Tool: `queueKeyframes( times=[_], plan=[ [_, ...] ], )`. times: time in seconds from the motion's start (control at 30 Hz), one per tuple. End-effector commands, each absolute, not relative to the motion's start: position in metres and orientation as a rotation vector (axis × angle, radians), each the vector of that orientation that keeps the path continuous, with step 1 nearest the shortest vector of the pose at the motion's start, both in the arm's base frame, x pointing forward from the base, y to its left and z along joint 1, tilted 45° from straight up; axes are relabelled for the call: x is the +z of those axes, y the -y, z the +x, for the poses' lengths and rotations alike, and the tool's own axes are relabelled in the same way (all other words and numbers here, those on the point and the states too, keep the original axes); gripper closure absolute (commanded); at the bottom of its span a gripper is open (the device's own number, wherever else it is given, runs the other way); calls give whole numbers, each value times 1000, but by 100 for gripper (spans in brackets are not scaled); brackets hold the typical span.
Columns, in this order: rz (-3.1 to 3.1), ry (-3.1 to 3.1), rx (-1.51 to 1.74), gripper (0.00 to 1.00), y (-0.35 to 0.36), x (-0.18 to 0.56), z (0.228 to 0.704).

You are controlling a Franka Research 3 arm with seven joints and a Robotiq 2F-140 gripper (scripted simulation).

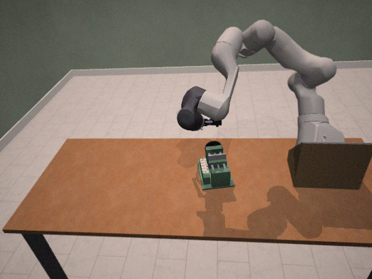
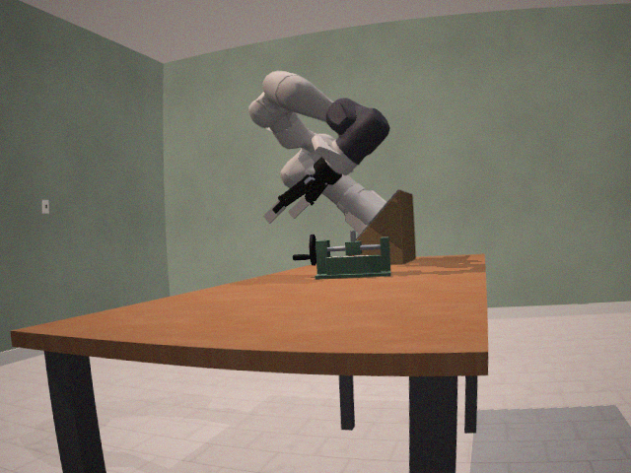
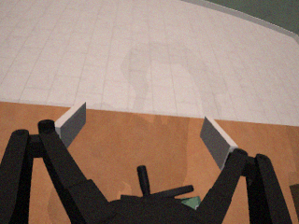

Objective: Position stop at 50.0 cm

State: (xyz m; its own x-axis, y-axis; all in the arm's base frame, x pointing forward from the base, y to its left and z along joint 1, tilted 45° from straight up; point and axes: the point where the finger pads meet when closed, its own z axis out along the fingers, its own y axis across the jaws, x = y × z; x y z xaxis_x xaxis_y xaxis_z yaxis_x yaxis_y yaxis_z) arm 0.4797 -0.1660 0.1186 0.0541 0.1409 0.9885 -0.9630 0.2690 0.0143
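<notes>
A green slide fixture point(image 1: 214, 169) stands near the middle of the brown table point(image 1: 150, 186). It has grey rods, a green sliding stop point(image 2: 352, 247) and a white scale strip point(image 1: 204, 165) along one side. A black handwheel point(image 2: 312, 248) with a crank handle point(image 2: 301, 256) sits at the fixture's far end; it also shows in the top view point(image 1: 213, 143). My gripper point(image 2: 282, 212) hangs open and empty in the air above and beyond the handwheel, tilted down. In the wrist view the open fingers frame the table edge, with the crank handle point(image 3: 144, 181) just below them.
The robot's base point(image 1: 329, 168) stands behind a dark angled panel at the table's right side. The table's far edge lies just beyond the handwheel. Tiled floor surrounds the table.
</notes>
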Motion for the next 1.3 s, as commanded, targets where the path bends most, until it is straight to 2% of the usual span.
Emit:
queueKeyframes(
  times=[0.0,1.27],
  plan=[
    [921,1193,1051,0,166,119,480],
    [921,1193,1051,0,163,122,480]
  ],
)
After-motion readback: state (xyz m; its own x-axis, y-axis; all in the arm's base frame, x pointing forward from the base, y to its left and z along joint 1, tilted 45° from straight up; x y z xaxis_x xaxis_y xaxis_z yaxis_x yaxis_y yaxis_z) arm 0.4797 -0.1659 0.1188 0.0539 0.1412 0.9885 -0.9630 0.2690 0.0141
